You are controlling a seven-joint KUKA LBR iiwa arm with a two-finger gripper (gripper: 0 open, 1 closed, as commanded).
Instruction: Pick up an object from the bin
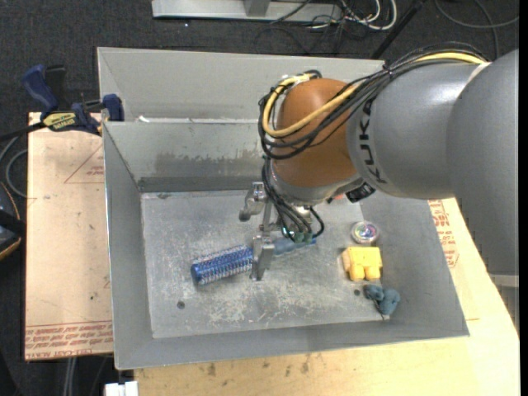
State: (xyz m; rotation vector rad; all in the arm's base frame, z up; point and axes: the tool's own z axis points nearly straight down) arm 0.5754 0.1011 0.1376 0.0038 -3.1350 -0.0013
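A blue bristled brush (221,266) lies flat on the bin floor, left of centre, its teal handle running up to the right under the wrist. My gripper (257,233) hangs low over the brush's handle end, beneath the orange cover. Its two metal fingers stand apart: one fingertip (261,260) rests against the right end of the bristles, the other (251,205) is farther back. The gripper looks open, and the brush lies on the floor, not lifted.
To the right on the floor lie a yellow block (363,263), a small round shiny piece (364,233) and a blue-grey lump (384,299) near the front right corner. The arm covers the bin's back right.
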